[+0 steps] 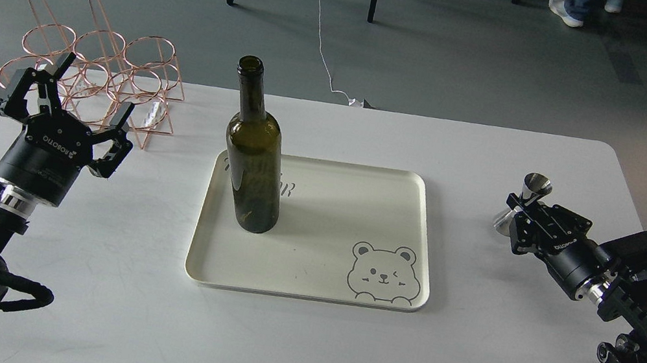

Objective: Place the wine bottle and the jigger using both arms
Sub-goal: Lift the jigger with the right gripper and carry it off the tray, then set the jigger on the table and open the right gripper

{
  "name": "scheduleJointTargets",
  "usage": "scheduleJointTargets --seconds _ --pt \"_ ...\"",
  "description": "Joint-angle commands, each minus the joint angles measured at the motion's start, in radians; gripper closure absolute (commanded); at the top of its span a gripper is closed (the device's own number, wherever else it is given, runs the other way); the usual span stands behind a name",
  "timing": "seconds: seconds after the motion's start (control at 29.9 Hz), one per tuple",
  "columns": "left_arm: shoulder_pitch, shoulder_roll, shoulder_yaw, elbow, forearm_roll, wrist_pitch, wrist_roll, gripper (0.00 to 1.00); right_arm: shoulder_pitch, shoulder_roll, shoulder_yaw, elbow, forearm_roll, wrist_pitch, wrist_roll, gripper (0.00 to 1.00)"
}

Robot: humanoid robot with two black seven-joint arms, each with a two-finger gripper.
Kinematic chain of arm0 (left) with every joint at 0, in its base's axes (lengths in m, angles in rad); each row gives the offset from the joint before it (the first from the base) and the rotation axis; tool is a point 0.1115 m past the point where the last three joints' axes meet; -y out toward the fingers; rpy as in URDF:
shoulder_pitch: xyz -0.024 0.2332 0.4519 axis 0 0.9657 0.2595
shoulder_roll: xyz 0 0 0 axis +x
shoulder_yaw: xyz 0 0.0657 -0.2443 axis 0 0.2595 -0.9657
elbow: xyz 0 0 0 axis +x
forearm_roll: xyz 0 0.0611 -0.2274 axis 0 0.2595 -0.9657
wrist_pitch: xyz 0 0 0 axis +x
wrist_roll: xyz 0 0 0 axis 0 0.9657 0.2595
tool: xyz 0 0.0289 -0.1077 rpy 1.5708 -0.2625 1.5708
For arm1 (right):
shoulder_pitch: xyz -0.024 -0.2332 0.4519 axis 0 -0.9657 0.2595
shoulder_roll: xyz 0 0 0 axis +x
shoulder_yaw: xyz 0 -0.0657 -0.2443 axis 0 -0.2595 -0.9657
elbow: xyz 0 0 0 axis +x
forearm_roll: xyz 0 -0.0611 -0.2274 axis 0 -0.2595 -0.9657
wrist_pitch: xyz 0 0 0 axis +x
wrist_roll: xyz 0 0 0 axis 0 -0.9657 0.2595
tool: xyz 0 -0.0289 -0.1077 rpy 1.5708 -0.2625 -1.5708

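So on the left, our left gripper [82, 102] is hanging above the table [295, 348] with its fingers spread wide and nothing in them, right in front of the copper wire rack [93, 74]. That rack is the first worry: a sloppy swing back or outward could snag a finger in those rings and drag the whole thing.

Moving in, the wine bottle [253, 156] is standing upright on the left part of the cream tray [421, 224], well apart from both grippers. It's tall and narrow, so if either arm sweeps across at neck height, over it goes, probably rolling off the tray.

The bear print [382, 273] corner of the tray is free, which we'd guess is a decent spot for the jigger.

On the right, our right gripper [518, 217] looks closed around the waist of the jigger [524, 202], out past the tray's right edge. It's smooth shiny metal, so we figure it could slip or tilt in the grip, and if it gets released tilted or on the tray's rim it'll likely tip and roll.
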State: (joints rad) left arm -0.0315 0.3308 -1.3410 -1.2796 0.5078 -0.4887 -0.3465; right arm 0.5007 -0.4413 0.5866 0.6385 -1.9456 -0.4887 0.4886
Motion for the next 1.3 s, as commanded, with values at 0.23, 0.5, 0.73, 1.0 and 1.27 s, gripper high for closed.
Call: scheduleJointTargets --seconds 0.23,0.5,0.73,1.0,1.27 --pt "-0.010 -0.001 0.005 0.002 0.029 0.000 0.001 0.01 -0.007 0.000 -0.044 0.000 0.004 0.000 0.000 0.87" --pt "-0.010 -0.001 0.005 0.002 0.035 0.000 0.001 0.01 -0.008 0.000 -0.044 -0.002 0.004 0.000 0.000 0.82" --pt "-0.019 -0.001 0.005 0.002 0.035 0.000 0.003 0.01 -0.007 0.000 -0.040 0.003 0.022 0.000 0.000 0.38" --pt "-0.025 -0.001 0.005 0.002 0.035 0.000 0.003 0.01 -0.007 -0.045 -0.047 0.030 0.059 0.000 0.000 0.12" --pt "-0.025 -0.002 0.005 0.003 0.035 0.000 0.003 0.01 -0.067 -0.184 -0.074 0.170 0.059 0.000 0.000 0.05"
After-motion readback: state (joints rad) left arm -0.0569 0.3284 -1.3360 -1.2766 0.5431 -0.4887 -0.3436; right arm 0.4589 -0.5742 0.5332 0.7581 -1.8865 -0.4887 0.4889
